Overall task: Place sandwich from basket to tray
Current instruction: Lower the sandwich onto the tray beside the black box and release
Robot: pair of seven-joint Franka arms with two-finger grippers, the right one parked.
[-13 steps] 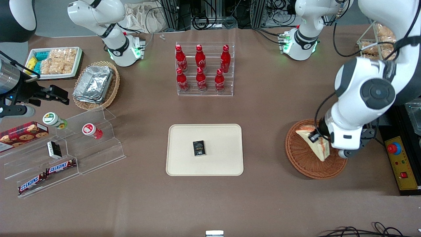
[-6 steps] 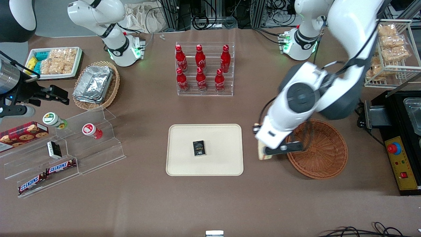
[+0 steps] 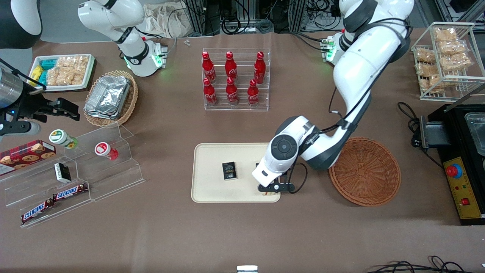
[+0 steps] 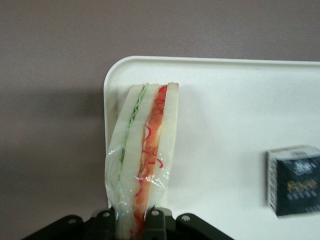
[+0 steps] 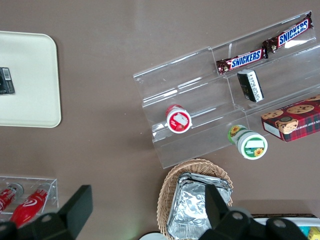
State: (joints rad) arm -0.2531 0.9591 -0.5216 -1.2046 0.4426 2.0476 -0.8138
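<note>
The sandwich [image 4: 142, 160] is a white-bread wedge with orange and green filling, wrapped in clear film. My left gripper [image 4: 131, 225] is shut on its lower end, one finger [image 4: 156, 223] pressing each bread face. The wedge hangs over the corner of the cream tray [image 4: 225, 115]. In the front view the gripper [image 3: 271, 188] is above the tray [image 3: 212, 159] at its camera-near corner, on the basket's side. Only a sliver of the sandwich [image 3: 268, 193] shows under the wrist. The round reddish-brown basket [image 3: 364, 172] stands beside the tray with nothing in it.
A small black box [image 3: 229, 170] lies mid-tray. A rack of red cola bottles [image 3: 235, 79] stands farther from the camera. A clear stepped shelf [image 3: 75, 170] with snacks and an oval basket of foil trays [image 3: 110, 98] sit toward the parked arm's end. A black machine [image 3: 466, 159] sits toward the working arm's end.
The gripper lifted the sandwich out of the basket, carried it over the basket's rim and now holds it over the tray's corner. The basket is left empty.
</note>
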